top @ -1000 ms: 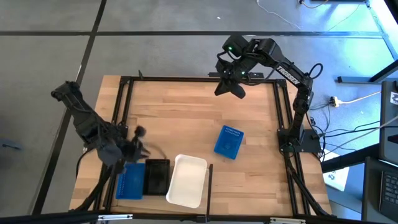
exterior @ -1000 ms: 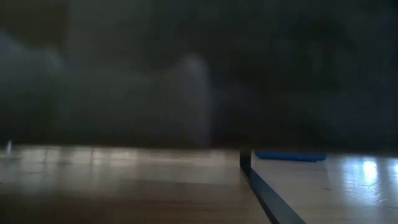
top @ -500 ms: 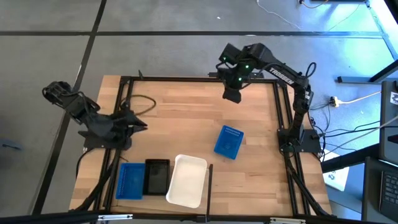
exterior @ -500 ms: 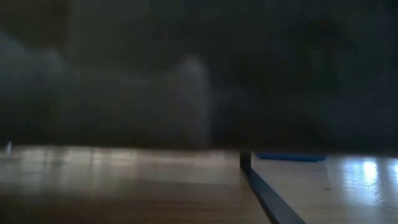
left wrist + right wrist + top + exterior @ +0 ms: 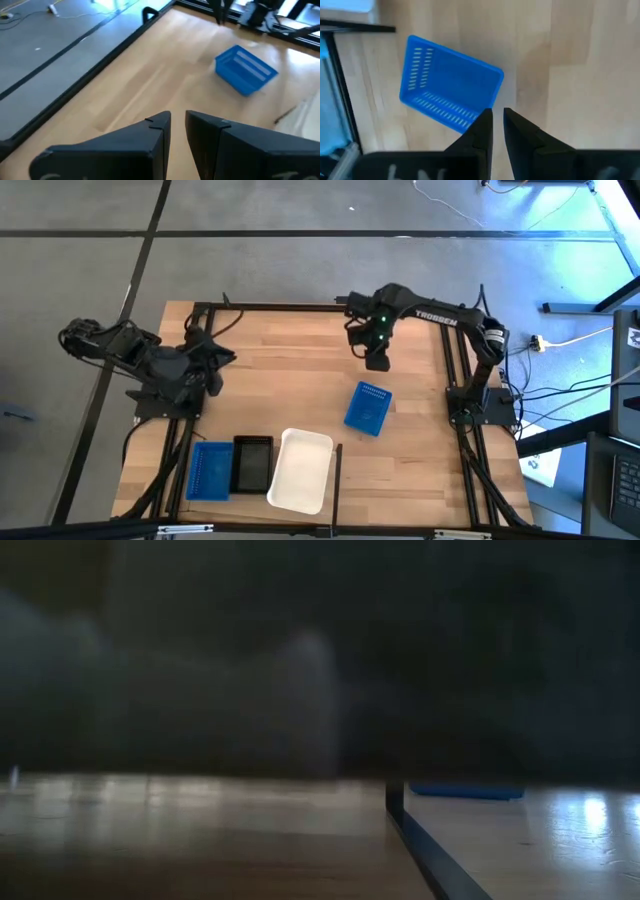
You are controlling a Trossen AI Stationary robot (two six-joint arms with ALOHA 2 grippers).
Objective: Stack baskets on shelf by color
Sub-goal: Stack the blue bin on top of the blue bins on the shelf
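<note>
A blue slotted basket (image 5: 368,408) lies askew on the wooden shelf (image 5: 300,370), right of its middle; it also shows in the right wrist view as the blue basket (image 5: 451,90). My right gripper (image 5: 376,362) hangs just beyond that basket's far side, pointing steeply down. Its fingers (image 5: 485,125) stand a narrow gap apart with nothing between them. My left gripper (image 5: 222,360) is over the shelf's left rail, pointing toward the basket (image 5: 246,70); it too is narrowly open and holds nothing.
Along the near edge at the left, a blue basket (image 5: 210,470), a black basket (image 5: 252,464) and a larger white basket (image 5: 300,470) sit side by side. Thin black rails (image 5: 455,360) frame the shelf. Bare wood lies between the two grippers.
My left gripper has drawn back from the blue and black baskets at the near edge toward the far left, rolling as it went. My right gripper has come down from above the far rail toward the loose blue basket.
</note>
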